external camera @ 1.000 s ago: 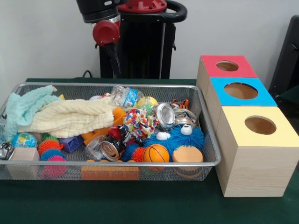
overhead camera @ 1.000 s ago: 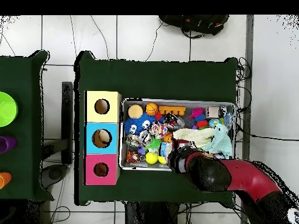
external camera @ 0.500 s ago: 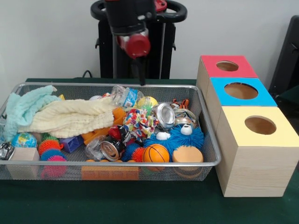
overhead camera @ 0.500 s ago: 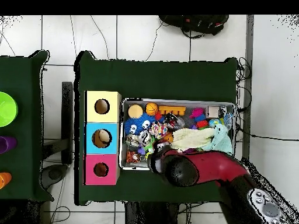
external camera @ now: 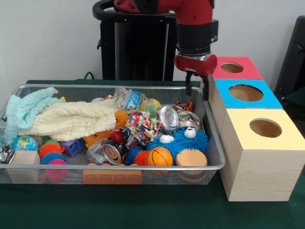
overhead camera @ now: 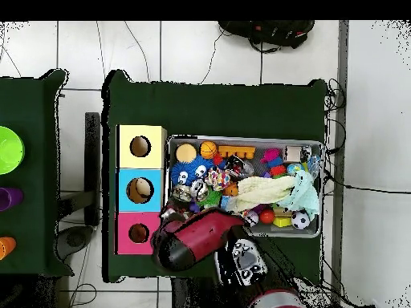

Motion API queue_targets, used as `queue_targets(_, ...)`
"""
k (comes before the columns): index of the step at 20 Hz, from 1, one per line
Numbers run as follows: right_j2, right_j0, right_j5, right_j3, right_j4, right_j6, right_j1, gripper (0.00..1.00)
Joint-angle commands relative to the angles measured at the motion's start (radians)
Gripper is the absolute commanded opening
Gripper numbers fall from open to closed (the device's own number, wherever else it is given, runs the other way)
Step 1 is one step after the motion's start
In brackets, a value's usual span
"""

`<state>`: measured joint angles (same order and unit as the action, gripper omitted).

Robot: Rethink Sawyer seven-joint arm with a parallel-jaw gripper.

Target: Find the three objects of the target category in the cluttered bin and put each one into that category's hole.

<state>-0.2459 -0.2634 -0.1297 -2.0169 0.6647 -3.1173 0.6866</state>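
Observation:
My gripper (external camera: 196,88) hangs open and empty over the far right corner of the wire mesh bin (external camera: 119,167), beside the red-topped box (external camera: 248,70). Two dark fingers (external camera: 206,88) point down, apart. In the overhead view the red arm (overhead camera: 193,241) covers that bin corner and hides the gripper. The bin holds a silver can (external camera: 167,117), a crushed can (external camera: 112,152), a plastic bottle (external camera: 127,98), a small basketball (external camera: 159,156), a blue furry toy (external camera: 183,140), a rope toy (external camera: 142,125) and several spiky balls. Blue-topped (external camera: 267,100) and yellow-topped (external camera: 286,138) boxes each show a round hole.
A cream cloth (external camera: 71,119) and a mint cloth (external camera: 21,112) lie heaped over the bin's left half. Wooden blocks (external camera: 23,157) sit at the front left. The three boxes stand in a row against the bin's right side. A soccer ball (overhead camera: 300,220) shows in the overhead view.
The arm has swung across the back of the bin from its middle to its right corner by the boxes. Nothing in the bin has moved.

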Motion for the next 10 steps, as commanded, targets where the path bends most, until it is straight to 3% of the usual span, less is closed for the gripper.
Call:
queue_targets(1,0.336,0.213,0.187,0.055,-0.063,-0.219,-0.126,1.00)
queue_targets(6,0.469,0.401,0.364,0.013,-0.217,-0.203,-0.231,1.00)
queue_targets(10,0.470,0.399,0.426,-0.027,-0.284,-0.147,-0.239,1.00)
